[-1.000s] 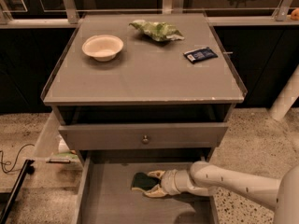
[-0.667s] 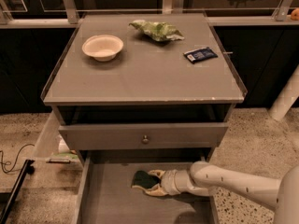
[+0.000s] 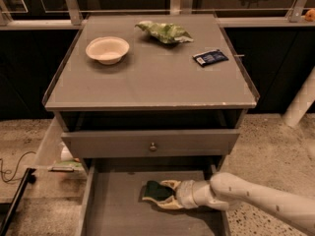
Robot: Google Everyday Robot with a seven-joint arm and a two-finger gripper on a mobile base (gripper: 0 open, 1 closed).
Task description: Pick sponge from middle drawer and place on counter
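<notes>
The sponge [image 3: 153, 190], dark green over a pale yellow layer, is in the open middle drawer [image 3: 115, 208] toward its back. My gripper [image 3: 162, 193] reaches in from the right, low in the camera view. Its pale fingers [image 3: 170, 184] sit above and below the sponge and close on it. The sponge is just off the drawer floor. The counter [image 3: 147, 85] is the grey cabinet top above, with a chipped front edge.
On the counter stand a white bowl [image 3: 107, 49] at the back left, a crumpled light-green wrapper [image 3: 165, 32] at the back and a dark-blue packet [image 3: 210, 57] at the right. The upper drawer front with a round knob [image 3: 153, 145] overhangs the open drawer.
My gripper and the sponge have moved up a little. My gripper stays at the sponge in the drawer, and the sponge has risen off the drawer floor.
</notes>
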